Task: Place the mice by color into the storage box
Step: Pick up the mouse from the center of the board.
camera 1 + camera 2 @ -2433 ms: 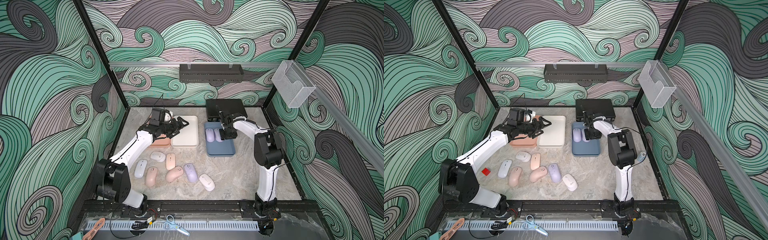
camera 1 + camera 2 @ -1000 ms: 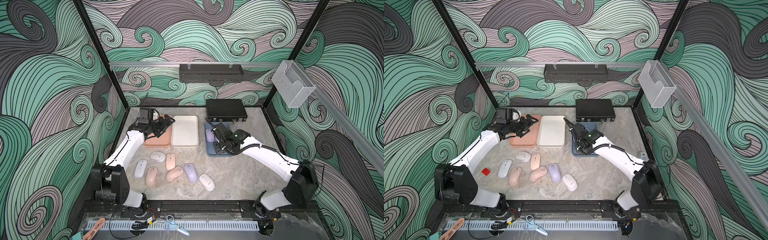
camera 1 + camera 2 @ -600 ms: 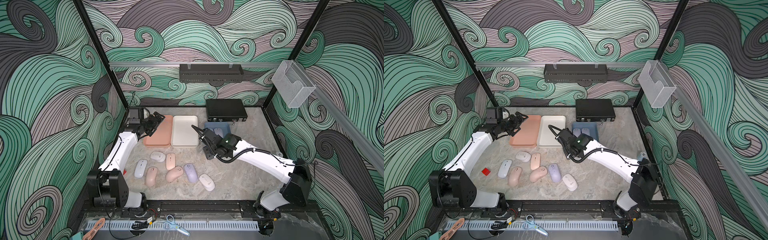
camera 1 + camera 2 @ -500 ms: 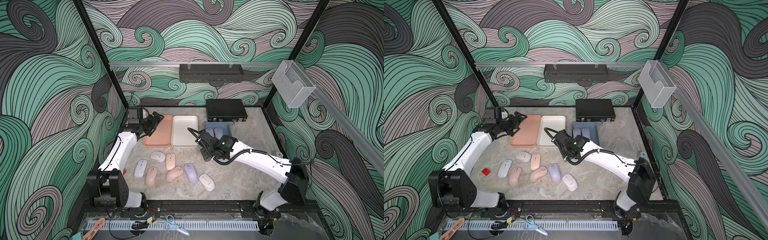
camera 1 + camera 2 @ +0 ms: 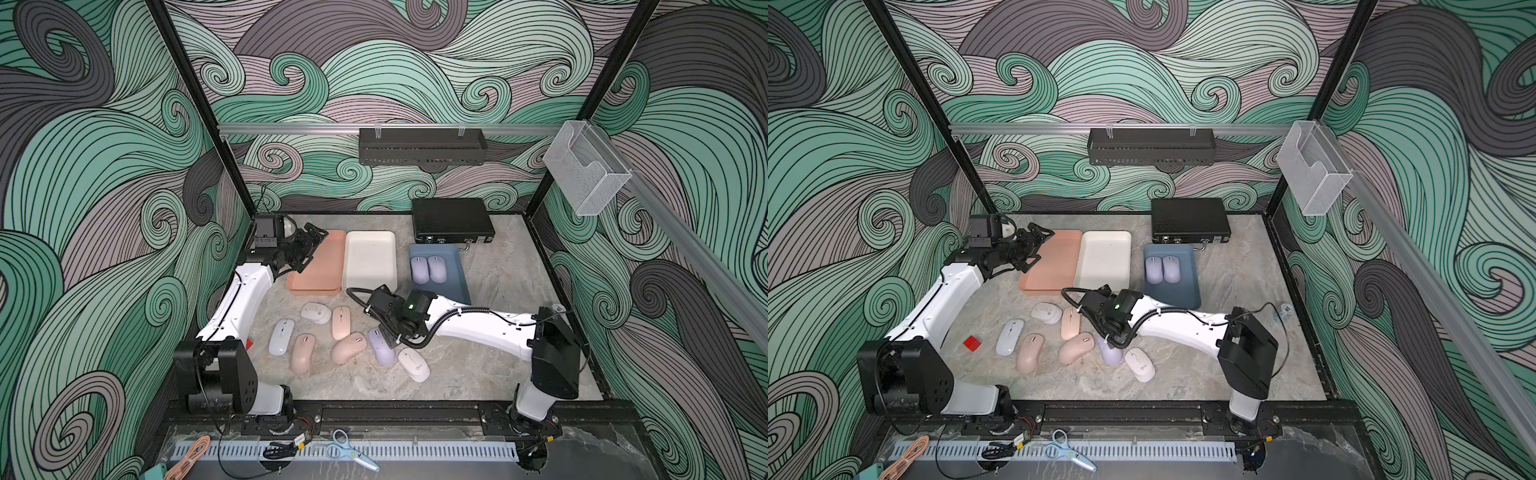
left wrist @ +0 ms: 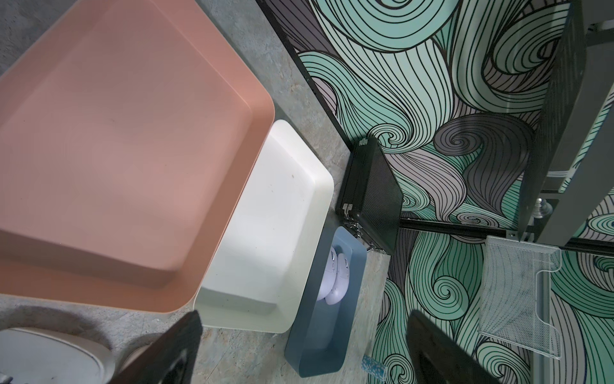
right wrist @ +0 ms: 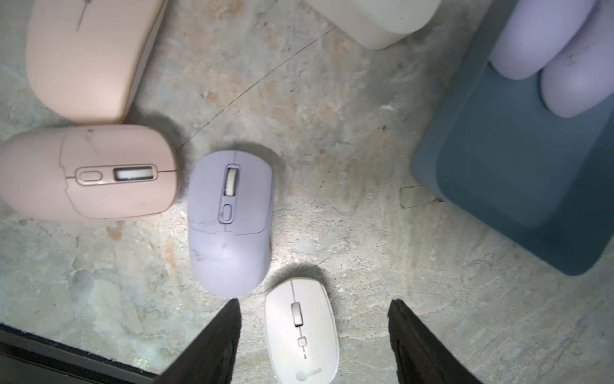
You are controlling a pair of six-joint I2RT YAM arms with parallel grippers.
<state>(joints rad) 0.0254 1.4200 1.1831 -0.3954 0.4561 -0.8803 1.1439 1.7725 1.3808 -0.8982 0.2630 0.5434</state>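
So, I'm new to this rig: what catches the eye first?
Seven pastel mice lie scattered on the marble table, toward its front. Behind stand a pink tray, white tray and blue tray, the last holding two lavender mice. The right claw hangs open over the loose lavender mouse.

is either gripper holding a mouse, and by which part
Nothing is held: the left gripper is open near the pink plastic tray, the right gripper open over the lavender oval plastic mouse.

Left hand [image 5: 313,247] and right hand [image 7: 314,302] both spread-fingered, empty, right pointing down.
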